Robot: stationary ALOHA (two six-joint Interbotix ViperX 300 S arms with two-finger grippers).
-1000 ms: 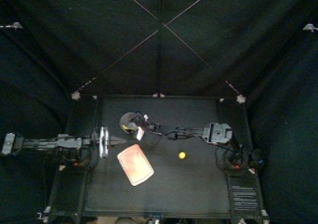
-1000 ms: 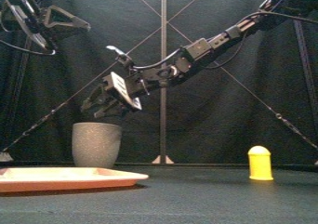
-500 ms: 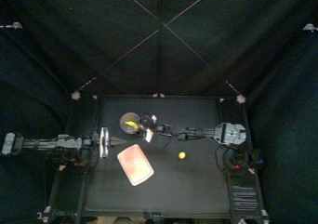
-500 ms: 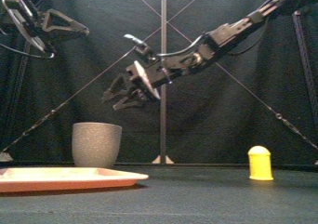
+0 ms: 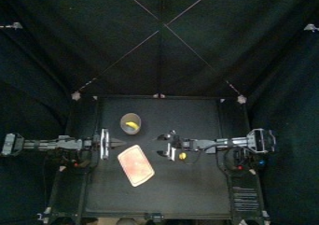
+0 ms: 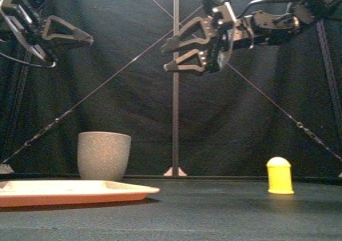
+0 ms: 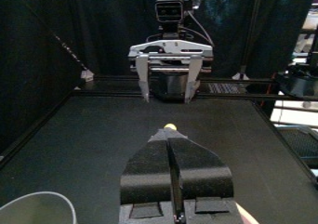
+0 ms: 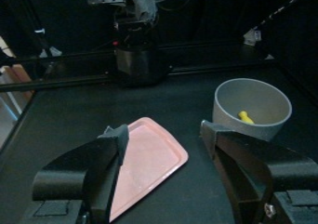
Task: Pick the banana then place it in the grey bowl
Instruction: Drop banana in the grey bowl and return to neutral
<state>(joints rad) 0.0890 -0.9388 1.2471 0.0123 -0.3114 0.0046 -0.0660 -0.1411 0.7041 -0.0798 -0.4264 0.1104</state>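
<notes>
The yellow banana (image 5: 130, 126) lies inside the tall grey speckled cup (image 5: 130, 123), which stands at the table's back left. The right wrist view shows the banana (image 8: 247, 117) against the cup's inner wall (image 8: 252, 102). My right gripper (image 6: 201, 43) hangs open and empty high over the table's middle, to the right of the cup (image 6: 104, 155). In the top view the right gripper (image 5: 169, 145) is right of the cup. My left gripper (image 7: 172, 139) is shut on nothing and rests raised at the left (image 6: 80, 29).
A flat pink tray (image 5: 136, 164) lies at the front left, below the cup; it shows low in the front view (image 6: 74, 192). A small yellow toy (image 6: 278, 175) stands upright right of centre (image 5: 185, 156), below the raised right gripper's wrist.
My right gripper has drawn back to the right and risen from just above the cup. The banana now shows inside the cup. The left arm has not moved.
</notes>
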